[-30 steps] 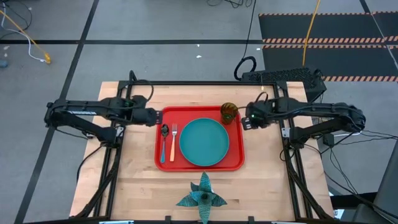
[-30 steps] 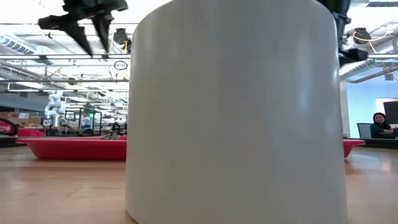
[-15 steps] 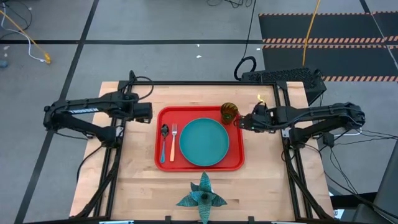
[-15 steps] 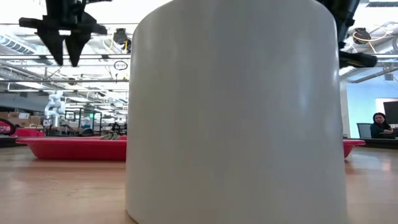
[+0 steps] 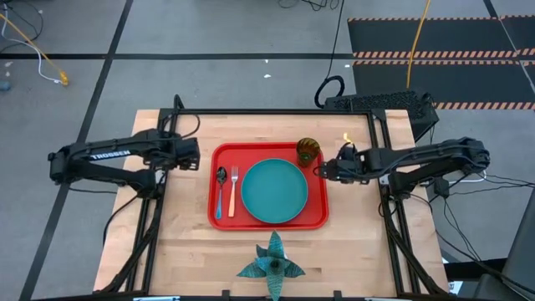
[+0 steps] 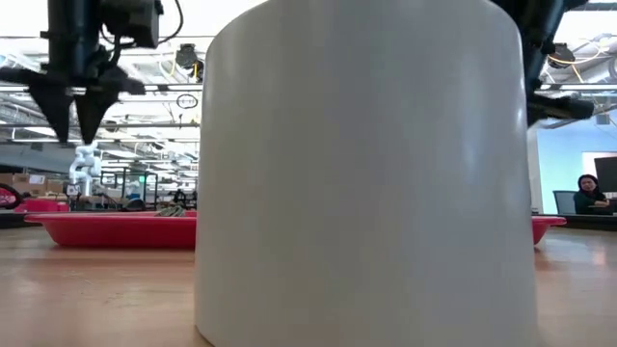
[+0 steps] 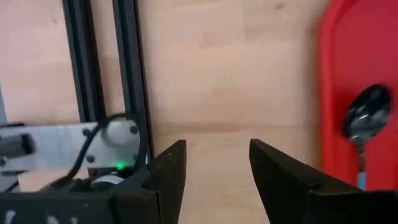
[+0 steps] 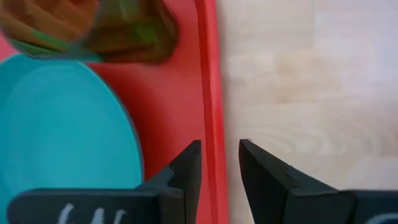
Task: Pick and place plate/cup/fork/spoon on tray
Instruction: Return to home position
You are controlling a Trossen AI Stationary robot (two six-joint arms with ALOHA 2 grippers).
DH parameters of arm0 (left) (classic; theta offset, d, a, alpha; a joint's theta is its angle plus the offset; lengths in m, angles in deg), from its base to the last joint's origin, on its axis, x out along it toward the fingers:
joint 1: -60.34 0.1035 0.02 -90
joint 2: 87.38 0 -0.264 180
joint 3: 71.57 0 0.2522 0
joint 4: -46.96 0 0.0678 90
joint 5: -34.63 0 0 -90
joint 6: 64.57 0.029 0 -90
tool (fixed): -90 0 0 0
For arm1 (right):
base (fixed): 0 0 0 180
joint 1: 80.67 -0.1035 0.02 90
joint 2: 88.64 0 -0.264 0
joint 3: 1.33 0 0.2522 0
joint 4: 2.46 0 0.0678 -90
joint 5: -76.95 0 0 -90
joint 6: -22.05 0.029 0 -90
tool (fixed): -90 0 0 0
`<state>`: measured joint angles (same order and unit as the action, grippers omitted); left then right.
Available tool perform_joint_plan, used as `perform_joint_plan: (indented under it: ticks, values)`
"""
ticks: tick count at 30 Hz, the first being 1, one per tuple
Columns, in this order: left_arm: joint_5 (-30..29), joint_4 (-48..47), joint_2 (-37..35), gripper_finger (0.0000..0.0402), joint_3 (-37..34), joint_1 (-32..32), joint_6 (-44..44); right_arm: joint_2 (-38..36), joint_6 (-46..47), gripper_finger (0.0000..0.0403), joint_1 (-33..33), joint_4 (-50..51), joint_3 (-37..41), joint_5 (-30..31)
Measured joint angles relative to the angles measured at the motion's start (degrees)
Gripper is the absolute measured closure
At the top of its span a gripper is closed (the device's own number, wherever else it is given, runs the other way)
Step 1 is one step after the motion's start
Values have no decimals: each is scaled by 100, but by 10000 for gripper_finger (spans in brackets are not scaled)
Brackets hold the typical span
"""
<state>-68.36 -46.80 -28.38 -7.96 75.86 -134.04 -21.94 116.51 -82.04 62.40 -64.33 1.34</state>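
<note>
The red tray (image 5: 267, 219) lies in the middle of the table. On it lie the teal plate (image 5: 274, 191), the blue-handled spoon (image 5: 220, 191) and the orange-handled fork (image 5: 233, 192). The amber cup (image 5: 308, 151) stands upright in its far right corner. My left gripper (image 5: 191, 155) hangs open over bare wood just left of the tray, pointing down, with the spoon's bowl (image 7: 368, 118) off to one side. My right gripper (image 5: 324, 169) hangs open above the tray's right rim (image 8: 211, 93), near the cup (image 8: 93, 25), and holds nothing.
A teal spiky star-shaped object (image 5: 272, 261) lies near the table's front edge. A wide white cylinder (image 6: 366, 173) stands close before the low camera and hides the table's middle there. Black frame rails (image 7: 127, 81) run along the table's left side. A person (image 6: 586, 193) sits far behind.
My left gripper has drawn back from the tray's left rim toward the table's left edge and has sunk lower, tipping steeper downward. My right gripper has sunk a little beside the cup and rolled about its own axis. Nothing on the tray has moved.
</note>
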Motion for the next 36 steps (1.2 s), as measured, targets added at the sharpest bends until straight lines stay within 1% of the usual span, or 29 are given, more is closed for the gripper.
perform_joint_plan:
  ticks: [2,6,15,24,30,36]
  values:
    - [151,93,-20,222,-208,51,23,4,183,303,-23,-193,164,-119]
    - [440,84,-20,222,-460,53,24,4,425,303,-103,-257,275,-109]
    - [371,136,-22,222,-547,65,51,-1,360,303,-101,-70,320,-108]
    - [443,218,-20,222,-547,278,410,-1,347,303,-101,-180,320,-106]
    - [448,222,-20,222,-547,411,478,-1,390,303,-101,252,320,-124]
    - [451,236,-20,222,-547,438,604,-1,409,303,-99,503,320,-420]
